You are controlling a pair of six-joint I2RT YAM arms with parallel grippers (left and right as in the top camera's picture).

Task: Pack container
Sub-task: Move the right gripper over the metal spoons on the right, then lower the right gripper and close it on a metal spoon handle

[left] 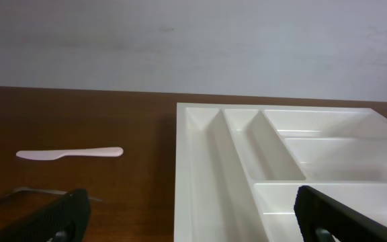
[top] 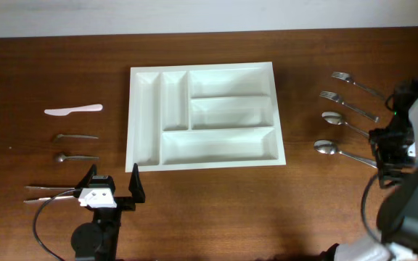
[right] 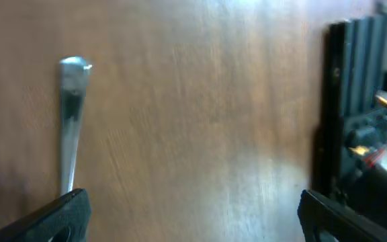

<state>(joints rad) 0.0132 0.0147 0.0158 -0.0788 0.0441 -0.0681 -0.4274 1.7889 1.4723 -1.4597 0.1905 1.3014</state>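
Note:
The container (top: 220, 145) is a white cutlery tray lying flat at the table's middle, and all its compartments look bare. My left gripper (top: 113, 181) stands open just off the tray's front left corner, with nothing between its fingers. In the left wrist view the container (left: 301, 148) fills the right half, and the gripper (left: 193, 215) straddles its left rim. My right gripper (top: 380, 151) hovers by the handles of the cutlery on the right. In the right wrist view it (right: 193, 215) is open over bare wood, with a metal handle (right: 71, 121) by its left finger.
Left of the tray lie a white plastic knife (top: 73, 110), two small metal pieces (top: 76, 136) (top: 75, 156) and a thin pair (top: 49, 192). On the right lie two forks (top: 354, 81) (top: 347, 104) and two spoons (top: 339, 121) (top: 336, 150).

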